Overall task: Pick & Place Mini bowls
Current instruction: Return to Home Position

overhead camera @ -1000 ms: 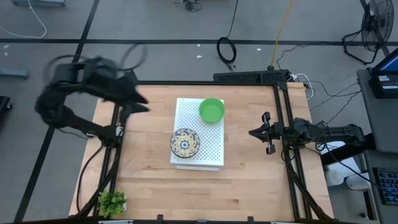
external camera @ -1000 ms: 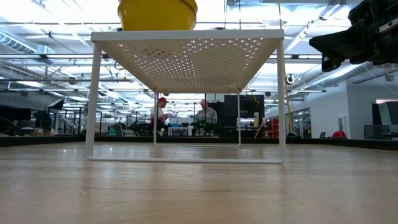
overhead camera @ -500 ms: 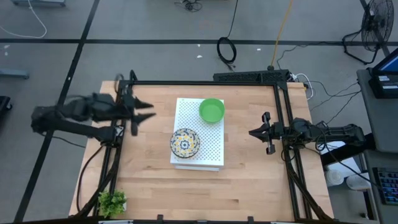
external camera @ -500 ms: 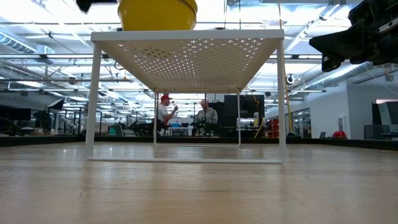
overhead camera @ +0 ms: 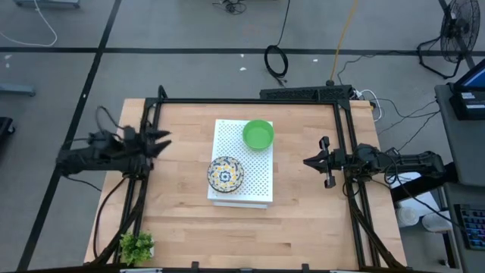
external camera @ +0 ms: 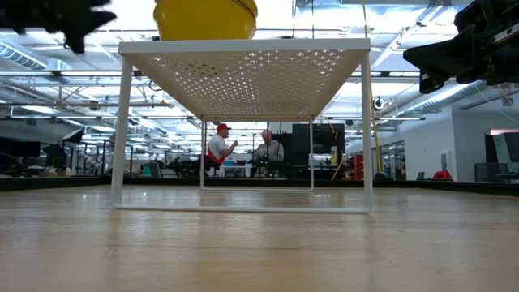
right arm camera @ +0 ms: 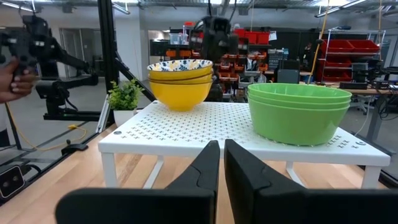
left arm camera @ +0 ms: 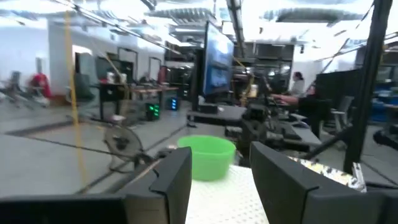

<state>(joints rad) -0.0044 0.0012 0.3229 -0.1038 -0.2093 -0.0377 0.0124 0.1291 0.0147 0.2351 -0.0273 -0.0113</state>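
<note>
We are looking at the left gripper [overhead camera: 161, 141] hanging well clear of the white perforated shelf [overhead camera: 259, 168], on its own arm's side of it and pointing toward it. Its fingers [left arm camera: 166, 182] are standing partway apart, holding nothing and touching nothing. The right gripper [overhead camera: 306, 161] is waiting off the opposite side of the shelf, its own two fingers lying nearly together with only a slit between them, empty too. On the shelf top the green bowls [overhead camera: 258, 134] are sitting nested in one stack, and the yellow patterned bowls [overhead camera: 225, 173] are sitting nested in a second stack just beside them, both stacks apart from either gripper.
</note>
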